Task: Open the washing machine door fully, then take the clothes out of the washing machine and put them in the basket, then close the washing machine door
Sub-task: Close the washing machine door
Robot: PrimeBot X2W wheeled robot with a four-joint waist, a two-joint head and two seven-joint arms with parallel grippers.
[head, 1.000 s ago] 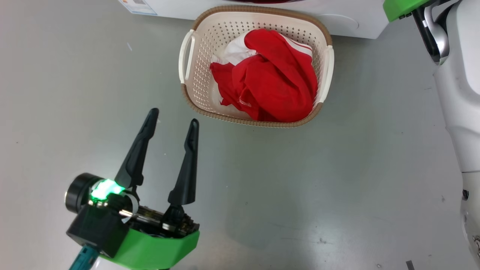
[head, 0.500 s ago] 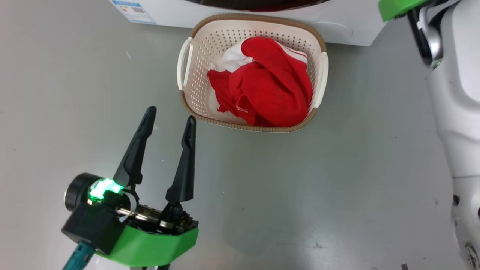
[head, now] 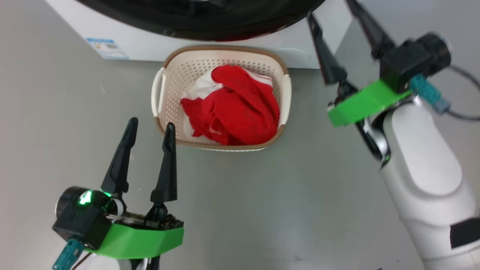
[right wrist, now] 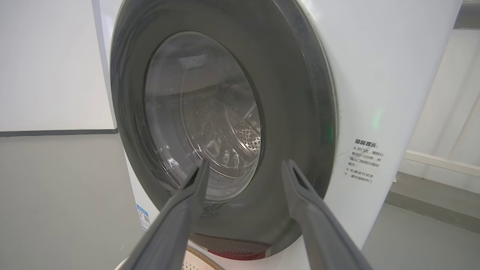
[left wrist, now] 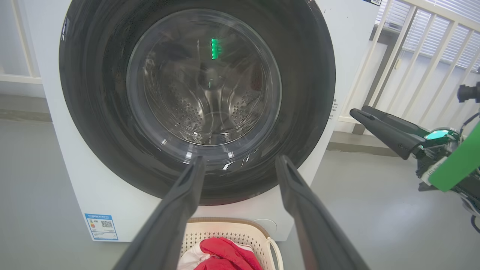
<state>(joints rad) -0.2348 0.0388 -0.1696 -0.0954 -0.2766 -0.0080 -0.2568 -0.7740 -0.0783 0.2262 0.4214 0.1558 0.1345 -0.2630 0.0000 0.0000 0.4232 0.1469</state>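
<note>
The washing machine (left wrist: pixel 75 180) stands ahead, and its door (left wrist: pixel 93 93) lies flush against its white front, the steel drum showing through the glass. At the top of the head view the door's black rim (head: pixel 195 18) arcs over the basket (head: pixel 225 48). The basket sits on the floor against the machine and holds the red and white clothes (head: pixel 232 112). My left gripper (head: pixel 150 123) is open and empty, just left of the basket's near corner. My right gripper (head: pixel 330 9) is open and empty, raised to the right of the basket and pointing at the door (right wrist: pixel 288 112).
Grey floor (head: pixel 262 210) spreads around the basket. A white railing (left wrist: pixel 412 56) stands to the right of the machine. A blue-bordered label (head: pixel 107 48) is on the machine's lower front, and a text sticker (right wrist: pixel 362 161) is on its front, right of the door. My pale right forearm (head: pixel 423 168) crosses the right side.
The head camera has tilted up, so the basket sits lower and the door's rim shows. My right gripper has come into that view, fingers apart. The left gripper holds its pose.
</note>
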